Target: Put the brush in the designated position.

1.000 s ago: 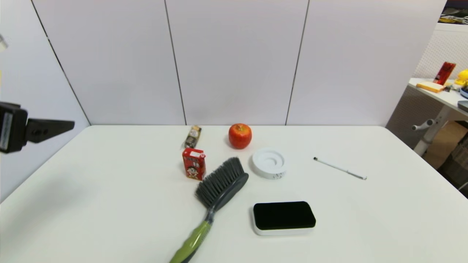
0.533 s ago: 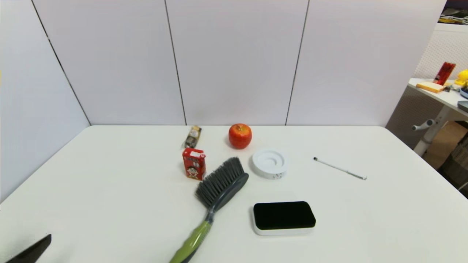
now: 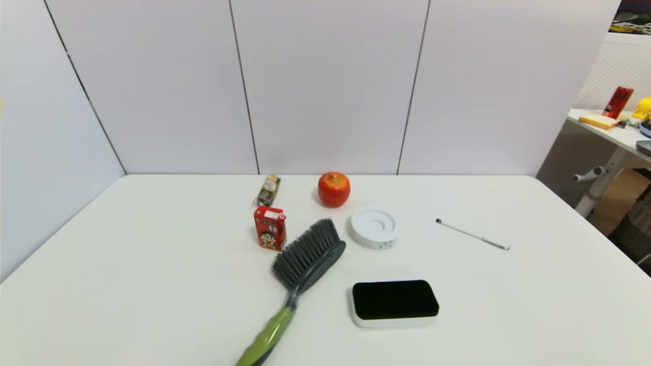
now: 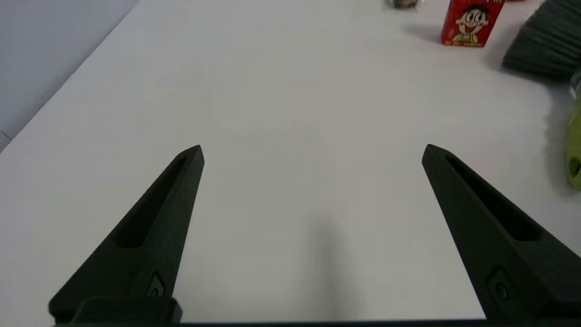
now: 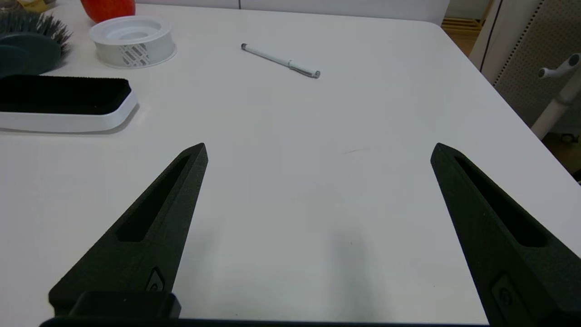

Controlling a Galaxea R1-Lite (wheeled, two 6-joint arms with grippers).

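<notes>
The brush (image 3: 300, 274) lies on the white table, its grey bristle head toward the back and its lime-green handle (image 3: 264, 338) running to the front edge. Its bristles (image 4: 540, 45) and handle end (image 4: 574, 154) also show in the left wrist view. My left gripper (image 4: 312, 150) is open over bare tabletop at the near left, well apart from the brush. Over bare table at the near right hangs my right gripper (image 5: 319, 150), also open and empty. Neither arm shows in the head view. No marker of the designated position is visible.
A red drink carton (image 3: 270, 227), a wrapped snack (image 3: 268, 190) and a red apple (image 3: 334, 189) stand behind the brush. A white ring dish (image 3: 375, 227), a black-topped eraser (image 3: 395, 303) and a pen (image 3: 473, 234) lie to its right.
The left arm, raised at the far left a second ago, dropped to the bottom left corner and then left the head view. Nothing on the table moved.
</notes>
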